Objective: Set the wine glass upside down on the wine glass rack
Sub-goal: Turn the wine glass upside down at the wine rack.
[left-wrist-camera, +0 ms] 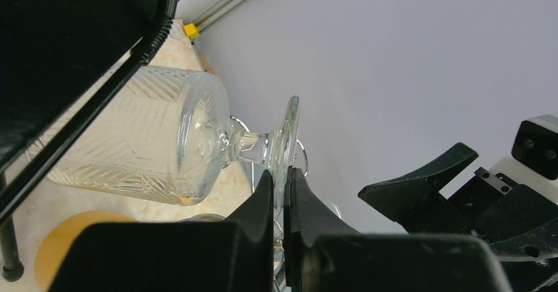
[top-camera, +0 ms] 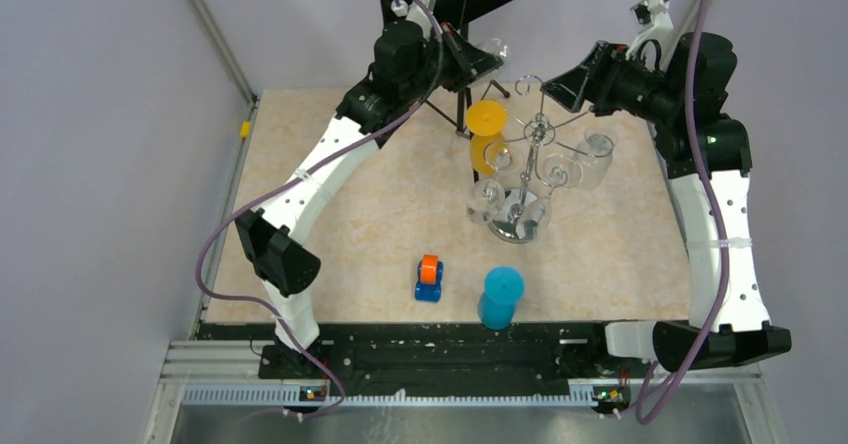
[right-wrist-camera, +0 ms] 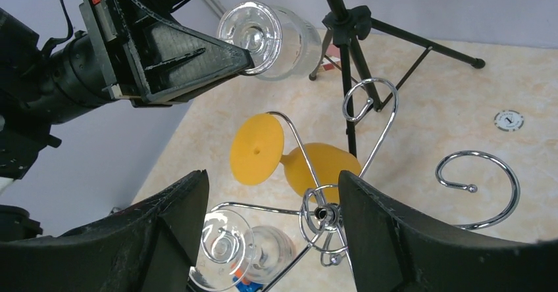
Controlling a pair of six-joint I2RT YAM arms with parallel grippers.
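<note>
Clear patterned glass forms the wine glass (left-wrist-camera: 164,141), which is held aloft near the far edge of the table (top-camera: 330,224). It hangs upside down beside the black music stand (right-wrist-camera: 345,24). The left gripper (left-wrist-camera: 281,177) is clamped on the rim of the glass's foot. The wine glass rack (right-wrist-camera: 320,212) stands right of the table's centre and carries an orange glass (right-wrist-camera: 256,148) and clear glasses (right-wrist-camera: 227,252). The right gripper (right-wrist-camera: 270,187) hovers above the rack's hub, jaws spread wide, holding nothing.
</note>
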